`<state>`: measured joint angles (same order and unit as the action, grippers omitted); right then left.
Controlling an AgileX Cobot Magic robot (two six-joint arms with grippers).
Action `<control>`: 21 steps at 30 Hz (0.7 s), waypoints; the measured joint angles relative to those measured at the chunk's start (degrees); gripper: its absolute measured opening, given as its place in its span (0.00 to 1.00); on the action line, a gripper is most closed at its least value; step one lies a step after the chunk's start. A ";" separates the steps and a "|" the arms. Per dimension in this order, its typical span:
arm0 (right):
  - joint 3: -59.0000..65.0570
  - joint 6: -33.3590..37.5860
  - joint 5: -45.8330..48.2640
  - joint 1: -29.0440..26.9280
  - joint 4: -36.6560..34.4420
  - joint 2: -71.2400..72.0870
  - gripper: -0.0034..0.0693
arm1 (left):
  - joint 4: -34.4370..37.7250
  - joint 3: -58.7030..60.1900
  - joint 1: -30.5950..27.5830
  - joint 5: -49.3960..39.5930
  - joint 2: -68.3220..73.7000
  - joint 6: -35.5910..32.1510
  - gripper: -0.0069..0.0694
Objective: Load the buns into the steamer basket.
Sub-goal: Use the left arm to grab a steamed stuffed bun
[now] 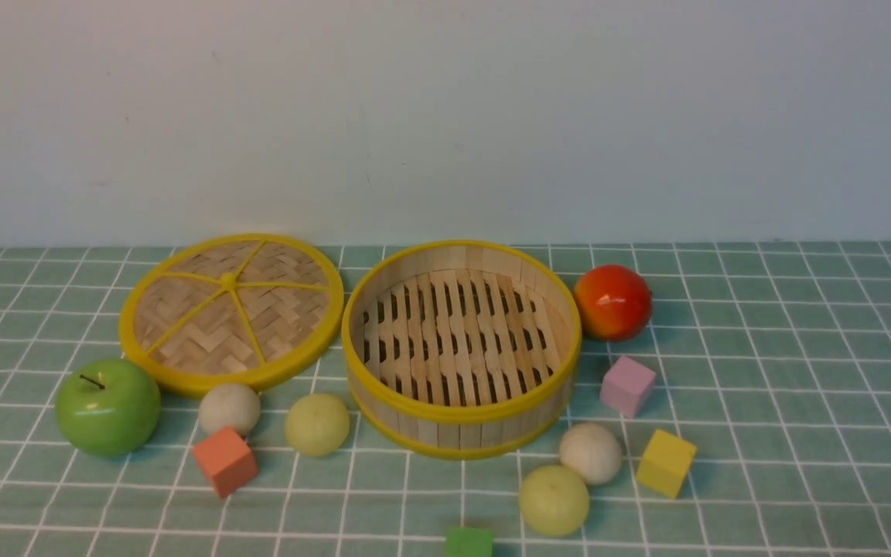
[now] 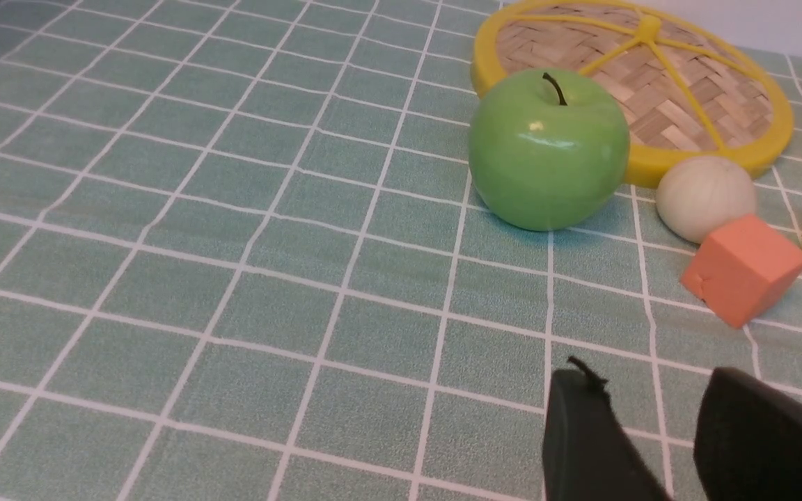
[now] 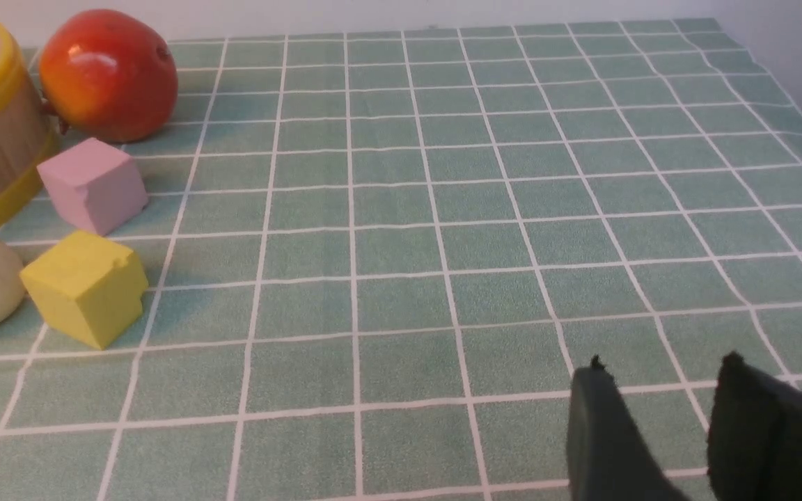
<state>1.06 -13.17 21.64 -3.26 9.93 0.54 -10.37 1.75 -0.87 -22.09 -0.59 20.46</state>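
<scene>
While left claw [image 2: 651,379] and right claw [image 3: 663,367] hang parted and empty, best straddle the off-white bun [image 2: 704,197] squarely, clear of the orange cube [image 2: 742,268].

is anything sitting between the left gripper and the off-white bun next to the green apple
Yes. The orange cube sits close in front of the off-white bun, on the robot's side, roughly in line with the left gripper. The green apple stands off to the bun's side, not in the path.

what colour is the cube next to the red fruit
Pink. The cube shows best in the right wrist view.
</scene>
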 joint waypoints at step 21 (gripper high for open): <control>0.00 0.00 0.00 0.00 0.00 0.00 0.38 | 0.56 0.00 0.00 16.65 0.00 0.46 0.40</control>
<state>1.06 -13.17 21.64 -3.26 9.93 0.54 -9.81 1.75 -0.87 -5.44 -0.59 20.92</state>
